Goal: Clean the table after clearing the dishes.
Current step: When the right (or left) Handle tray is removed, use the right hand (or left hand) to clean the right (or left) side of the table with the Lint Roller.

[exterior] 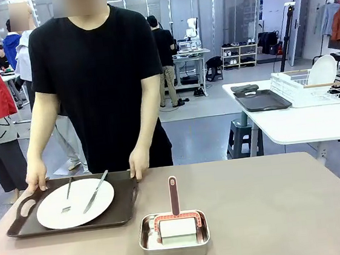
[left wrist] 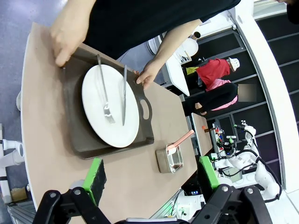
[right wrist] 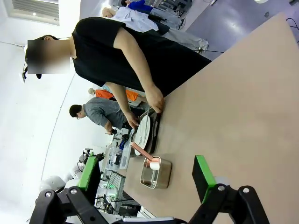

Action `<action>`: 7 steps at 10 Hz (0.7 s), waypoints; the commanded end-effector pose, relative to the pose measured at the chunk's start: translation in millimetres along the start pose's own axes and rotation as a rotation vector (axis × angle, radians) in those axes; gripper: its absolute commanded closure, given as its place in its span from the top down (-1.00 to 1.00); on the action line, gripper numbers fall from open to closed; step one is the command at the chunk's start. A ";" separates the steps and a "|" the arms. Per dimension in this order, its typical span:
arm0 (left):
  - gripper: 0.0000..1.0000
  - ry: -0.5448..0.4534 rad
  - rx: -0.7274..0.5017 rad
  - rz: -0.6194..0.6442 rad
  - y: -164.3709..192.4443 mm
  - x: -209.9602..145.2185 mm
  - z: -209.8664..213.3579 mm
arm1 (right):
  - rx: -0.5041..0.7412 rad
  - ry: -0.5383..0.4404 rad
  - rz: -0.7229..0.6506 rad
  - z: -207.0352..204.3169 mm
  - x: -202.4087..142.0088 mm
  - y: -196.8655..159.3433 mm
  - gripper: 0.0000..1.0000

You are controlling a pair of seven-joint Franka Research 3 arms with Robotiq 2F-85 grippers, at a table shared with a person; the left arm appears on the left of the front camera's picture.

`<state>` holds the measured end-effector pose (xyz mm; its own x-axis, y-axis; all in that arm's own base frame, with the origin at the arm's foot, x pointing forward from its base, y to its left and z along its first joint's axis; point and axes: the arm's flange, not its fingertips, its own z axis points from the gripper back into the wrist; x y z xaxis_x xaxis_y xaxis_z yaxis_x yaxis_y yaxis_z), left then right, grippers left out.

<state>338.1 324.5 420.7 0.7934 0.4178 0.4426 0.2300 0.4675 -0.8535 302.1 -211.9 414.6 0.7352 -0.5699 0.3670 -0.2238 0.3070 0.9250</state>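
Clearing step: person [exterior: 98, 80] grips tray [exterior: 21, 223] with plate [exterior: 75, 205], 10 o'clock on table [exterior: 288, 212]. Left hand [left wrist: 152, 173], right hand [right wrist: 146, 175] wide open, empty. Next, likely: brush [exterior: 173, 197] from pan [exterior: 147, 242], 6 o'clock.

Steel pan [exterior: 176, 252] holds pink-handled scrubber [exterior: 174, 195]; far white table [exterior: 297, 124] carries dark tray [exterior: 266, 101], rack [exterior: 303, 93].
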 end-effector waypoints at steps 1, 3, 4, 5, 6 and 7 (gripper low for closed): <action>1.00 -0.002 -0.009 -0.014 -0.9 -1.5 3.3 | 0.010 0.004 0.004 2.1 -1.2 0.9 1.00; 1.00 -0.002 -0.009 -0.014 -0.9 -1.5 3.3 | 0.010 0.004 0.004 2.1 -1.2 0.9 1.00; 1.00 -0.002 -0.009 -0.014 -0.9 -1.5 3.3 | 0.010 0.004 0.004 2.1 -1.2 0.9 1.00; 1.00 -0.002 -0.009 -0.014 -0.9 -1.5 3.3 | 0.010 0.004 0.004 2.1 -1.2 0.9 1.00; 1.00 -0.002 -0.009 -0.014 -0.9 -1.5 3.3 | 0.010 0.004 0.004 2.1 -1.2 0.9 1.00; 1.00 -0.002 -0.009 -0.014 -0.9 -1.5 3.3 | 0.010 0.004 0.004 2.1 -1.2 0.9 1.00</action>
<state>338.1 324.5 420.7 0.7934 0.4178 0.4426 0.2300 0.4675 -0.8535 302.0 -211.9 414.6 0.7353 -0.5698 0.3670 -0.2239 0.3068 0.9251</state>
